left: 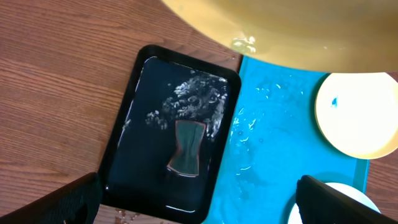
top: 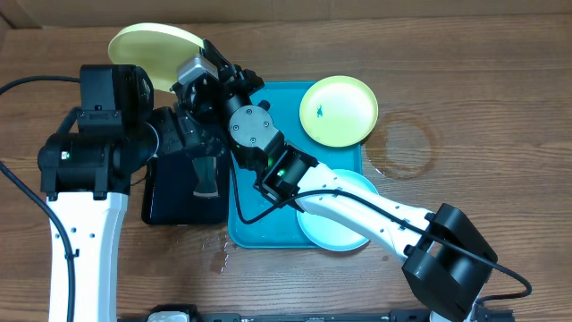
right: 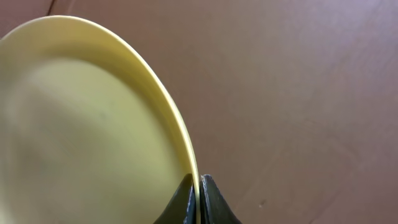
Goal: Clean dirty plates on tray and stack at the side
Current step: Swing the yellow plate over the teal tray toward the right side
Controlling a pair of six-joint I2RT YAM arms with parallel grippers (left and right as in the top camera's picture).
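- Right claw [right: 199, 198]: shut tight on the rim of the held plate [right: 81, 124], with the thin edge pinched between the two fingertips.
- Left claw [left: 199, 180]: spread fully wide and empty, hanging over the black tray [left: 134, 118].
- Positions, overhead: the held plate [top: 152, 45] is off the tray [top: 259, 228], at its 11 o'clock, tilted over the bare table [top: 465, 72]. It is held clear of the wood.
- The smudged plate [top: 338, 110] sits at the tray's 1 o'clock corner and overlaps the rim.
- The blue plate [top: 338, 236] lies at the tray's 5 o'clock, partly under the right arm.
- The black tray lies at the tray's 9 o'clock, just beside it.
- Handling (judgement): the plates look like thin, stiff, light plastic and are unlikely to break.
  - They are wet, so probably slippery.
  - A pinch at one rim point could let a plate swing or slide out.
  - Best hold: a deep bite across the rim, with the plate kept near level when it is set down.
- Right wrist only: the pinch itself, close up. Overhead, the wrist body hides the fingertips.
- Left wrist only:
  - water beading on the held plate's low edge
  - foam [left: 193, 102] and the sponge [left: 186, 149] in the black tray
  - a wet sheen on the tray
- Overhead only: all three plates and both arms together.
- The blue smudge shows in both the overhead and left wrist views.
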